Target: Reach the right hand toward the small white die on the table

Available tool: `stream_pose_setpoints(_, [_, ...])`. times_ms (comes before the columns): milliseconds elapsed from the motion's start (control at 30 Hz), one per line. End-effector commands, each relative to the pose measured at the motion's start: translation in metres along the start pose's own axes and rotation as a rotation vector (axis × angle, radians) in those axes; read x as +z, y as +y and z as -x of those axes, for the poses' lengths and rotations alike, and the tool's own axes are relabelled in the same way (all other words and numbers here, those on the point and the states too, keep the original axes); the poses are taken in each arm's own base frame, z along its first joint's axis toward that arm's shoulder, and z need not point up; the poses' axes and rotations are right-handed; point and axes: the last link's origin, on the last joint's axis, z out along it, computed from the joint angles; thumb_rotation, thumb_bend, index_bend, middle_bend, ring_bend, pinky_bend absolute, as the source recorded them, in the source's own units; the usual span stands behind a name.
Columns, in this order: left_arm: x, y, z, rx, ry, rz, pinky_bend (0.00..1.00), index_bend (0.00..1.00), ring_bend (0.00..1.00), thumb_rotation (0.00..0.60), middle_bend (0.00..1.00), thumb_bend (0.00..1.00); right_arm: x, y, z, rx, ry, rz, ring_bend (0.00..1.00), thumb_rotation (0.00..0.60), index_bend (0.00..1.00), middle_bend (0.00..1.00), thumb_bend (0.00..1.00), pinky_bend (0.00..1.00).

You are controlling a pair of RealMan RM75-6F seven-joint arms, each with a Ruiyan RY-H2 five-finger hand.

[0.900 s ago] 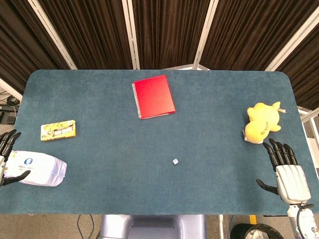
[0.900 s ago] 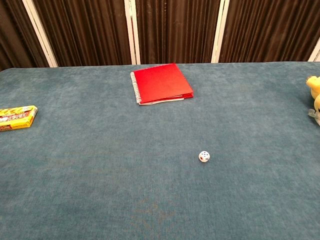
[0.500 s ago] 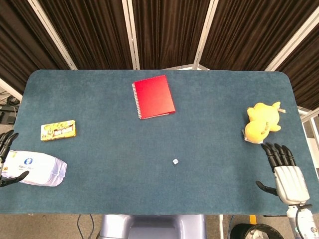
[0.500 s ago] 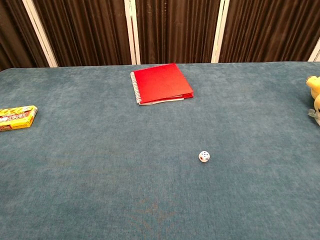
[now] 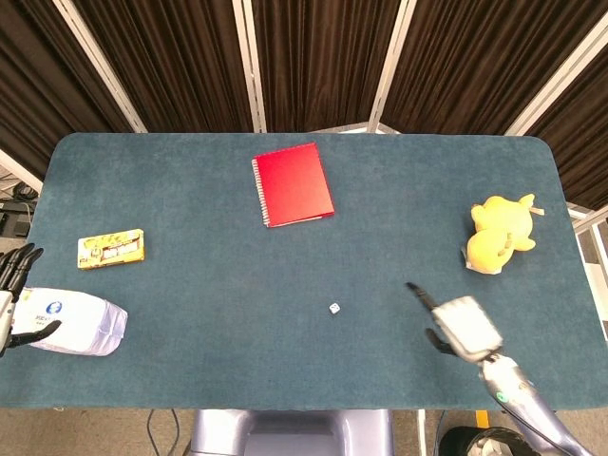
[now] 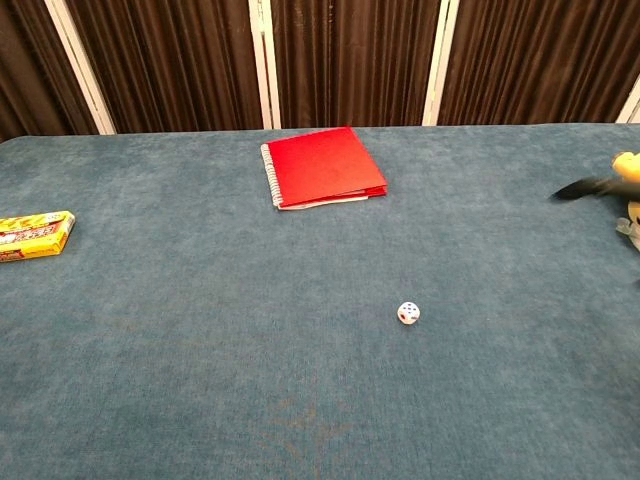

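Blue desk (image 5: 190, 218) | right hand (image 5: 456, 323) hovering lower right, holding nothing, finger extended | die (image 5: 334, 309) sitting centre-low: probably light, hard, needing opposite-face pinching.

right hand (image 5: 463, 327) | swung in from table's right edge | nearer die (image 5: 334, 309)

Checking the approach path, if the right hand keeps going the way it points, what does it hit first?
Probably the red notebook: the right hand points up-left, its line passing beyond the die over bare table to the notebook. Height is unclear.
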Motion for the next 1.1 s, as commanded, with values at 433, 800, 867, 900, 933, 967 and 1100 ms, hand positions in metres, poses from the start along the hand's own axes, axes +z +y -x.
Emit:
stream_pose_setpoints(433, [0.011,-0.003,0.012,0.036,-0.034,-0.035,0.00,0.00,0.00,0.600,0.00,0.00,0.088,-0.065,0.021,-0.081,-0.142,-0.263,0.85,0.600,0.00,0.89,0.50,1.00])
stream_pose_setpoints(800, [0.012,-0.003,0.014,0.041,-0.035,-0.037,0.00,0.00,0.00,0.600,0.00,0.00,0.098,-0.062,0.045,-0.121,-0.204,-0.212,0.85,0.600,0.00,0.89,0.50,1.00])
stream_pose_setpoints(867, [0.012,-0.003,0.015,0.043,-0.038,-0.036,0.00,0.00,0.00,0.600,0.00,0.00,0.097,-0.061,0.047,-0.114,-0.212,-0.202,0.85,0.600,0.00,0.89,0.50,1.00])
stream_pose_setpoints(900, [0.012,-0.002,0.015,0.043,-0.039,-0.036,0.00,0.00,0.00,0.600,0.00,0.00,0.096,-0.062,0.047,-0.115,-0.213,-0.201,0.85,0.600,0.00,0.89,0.51,1.00])
stream_pose_setpoints(933, [0.012,-0.002,0.015,0.043,-0.040,-0.035,0.00,0.00,0.00,0.600,0.00,0.00,0.096,-0.062,0.047,-0.117,-0.213,-0.201,0.85,0.600,0.00,0.89,0.51,1.00])
stream_pose_setpoints(967, [0.012,-0.002,0.015,0.043,-0.041,-0.034,0.00,0.00,0.00,0.600,0.00,0.00,0.096,-0.062,0.048,-0.118,-0.213,-0.200,0.85,0.600,0.00,0.89,0.51,1.00])
stream_pose_setpoints(1100, [0.012,0.000,0.015,0.042,-0.038,-0.029,0.00,0.00,0.00,0.600,0.00,0.00,0.095,-0.063,0.049,-0.121,-0.218,-0.195,0.85,0.600,0.02,0.89,0.51,1.00])
